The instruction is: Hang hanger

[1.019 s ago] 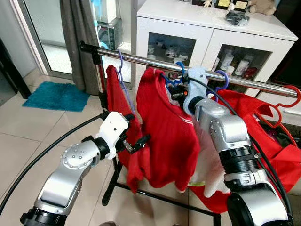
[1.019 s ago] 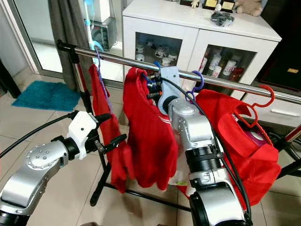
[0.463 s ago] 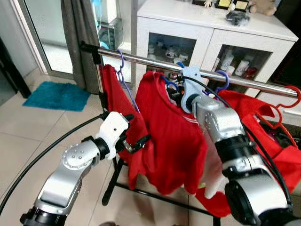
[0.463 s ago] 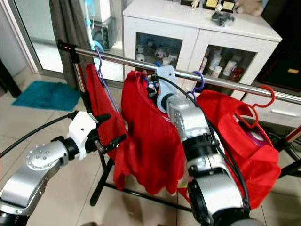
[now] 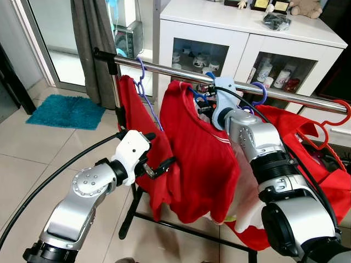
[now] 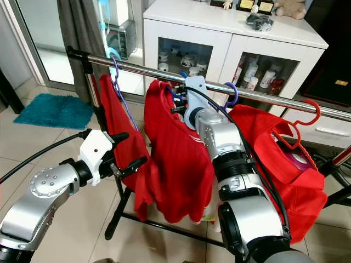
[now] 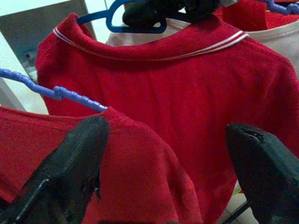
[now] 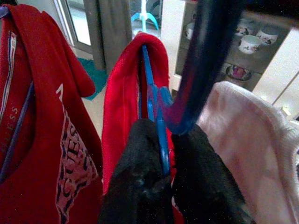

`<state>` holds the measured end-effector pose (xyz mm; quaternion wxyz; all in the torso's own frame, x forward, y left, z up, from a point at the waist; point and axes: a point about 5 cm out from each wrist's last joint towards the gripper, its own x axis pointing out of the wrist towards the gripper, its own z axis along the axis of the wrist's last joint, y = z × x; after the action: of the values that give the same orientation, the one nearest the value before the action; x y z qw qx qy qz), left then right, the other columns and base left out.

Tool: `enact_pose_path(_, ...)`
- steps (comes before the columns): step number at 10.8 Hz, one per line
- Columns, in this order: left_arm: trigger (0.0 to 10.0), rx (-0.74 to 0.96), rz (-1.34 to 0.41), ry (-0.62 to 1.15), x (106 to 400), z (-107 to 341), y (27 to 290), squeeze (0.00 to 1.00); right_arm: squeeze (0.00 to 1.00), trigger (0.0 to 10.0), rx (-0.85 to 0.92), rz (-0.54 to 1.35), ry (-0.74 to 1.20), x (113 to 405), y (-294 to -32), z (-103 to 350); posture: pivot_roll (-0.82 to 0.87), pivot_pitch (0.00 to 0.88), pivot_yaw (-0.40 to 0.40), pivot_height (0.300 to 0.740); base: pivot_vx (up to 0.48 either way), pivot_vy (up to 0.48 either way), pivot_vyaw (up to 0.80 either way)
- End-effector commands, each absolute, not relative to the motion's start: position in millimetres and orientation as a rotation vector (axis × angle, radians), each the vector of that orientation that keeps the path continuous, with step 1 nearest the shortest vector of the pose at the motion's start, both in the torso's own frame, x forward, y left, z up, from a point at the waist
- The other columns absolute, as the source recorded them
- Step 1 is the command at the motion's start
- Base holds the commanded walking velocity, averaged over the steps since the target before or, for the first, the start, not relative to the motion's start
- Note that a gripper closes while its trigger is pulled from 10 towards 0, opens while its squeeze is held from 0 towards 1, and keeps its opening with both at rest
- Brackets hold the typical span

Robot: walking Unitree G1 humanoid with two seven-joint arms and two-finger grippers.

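The right gripper (image 8: pixel 161 186) is raised to the rail (image 5: pixel 170 70), its two fingers pinched together on the blue hanger (image 8: pixel 154 112) just below the hook. That hanger carries a red shirt (image 5: pixel 200 159) and its hook (image 5: pixel 211 82) sits at the rail, near the middle of the rail's length; whether it rests fully on the bar cannot be told. The left gripper (image 5: pixel 154 153) is lower, in front of another red shirt (image 5: pixel 143 137) that hangs from a purple hanger (image 5: pixel 141 79) near the rail's left end. Its fingers (image 7: pixel 70 172) are spread wide with nothing between them, close to the cloth. More red clothes (image 5: pixel 323 164) hang toward the rail's right end, one on a red hanger (image 5: pixel 335 118). A white cabinet (image 5: pixel 247 33) stands behind the rail, and a blue mat (image 5: pixel 66 111) lies on the floor.
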<state>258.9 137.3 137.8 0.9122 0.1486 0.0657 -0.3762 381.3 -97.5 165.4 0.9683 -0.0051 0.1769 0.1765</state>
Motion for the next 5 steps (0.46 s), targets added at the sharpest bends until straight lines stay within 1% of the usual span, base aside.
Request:
enact_pose_path(1,10.0,0.319,-0.787,0.135,259.7,138.6,134.7,0.0,0.0,0.0,0.004,0.351,0.346,384.1,-99.6,169.8,-0.05,0.0,-0.088,0.74,0.0,0.0,0.0)
enact_pose_path(5,10.0,0.322,-0.788,0.128,261.4,139.5,134.4,0.0,0.0,0.0,0.002,0.353,0.322,383.5,-99.9,172.9,-0.05,0.0,-0.08,0.74,0.0,0.0,0.0)
